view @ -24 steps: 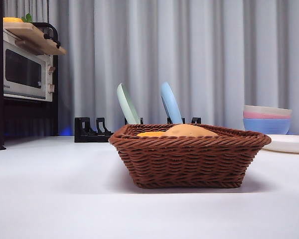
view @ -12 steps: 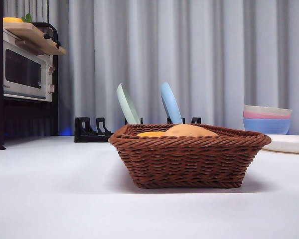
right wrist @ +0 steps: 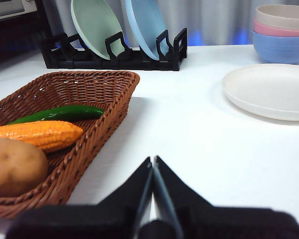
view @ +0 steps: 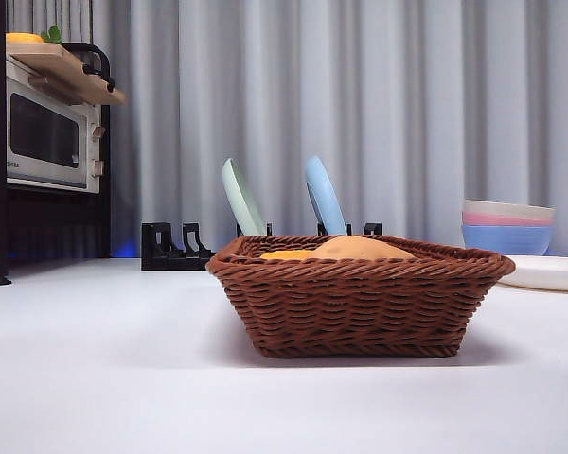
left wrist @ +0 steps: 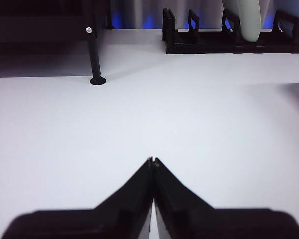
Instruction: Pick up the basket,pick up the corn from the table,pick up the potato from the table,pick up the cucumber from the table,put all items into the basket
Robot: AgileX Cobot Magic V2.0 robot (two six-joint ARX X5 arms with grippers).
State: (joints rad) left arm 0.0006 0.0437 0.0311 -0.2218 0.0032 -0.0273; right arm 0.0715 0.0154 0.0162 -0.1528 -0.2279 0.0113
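The brown wicker basket (view: pixel 358 298) stands in the middle of the white table (view: pixel 95 369). In the right wrist view the basket (right wrist: pixel 114 87) holds the green cucumber (right wrist: pixel 57 114), the orange corn (right wrist: pixel 37 135) and the tan potato (right wrist: pixel 15 167), lying side by side. From the front only the tops of the potato (view: pixel 358 248) and corn (view: pixel 282 254) rise over the rim. My right gripper (right wrist: pixel 153 162) is shut and empty, over bare table beside the basket. My left gripper (left wrist: pixel 152 161) is shut and empty, over bare table well away from the basket.
A black dish rack (view: pixel 175 248) with a green plate (view: pixel 241 199) and a blue plate (view: pixel 324 197) stands behind the basket. Stacked bowls (view: pixel 507 227) and a white plate (right wrist: pixel 269 89) are at the right. A microwave (view: pixel 43 132) on a black shelf is at the left.
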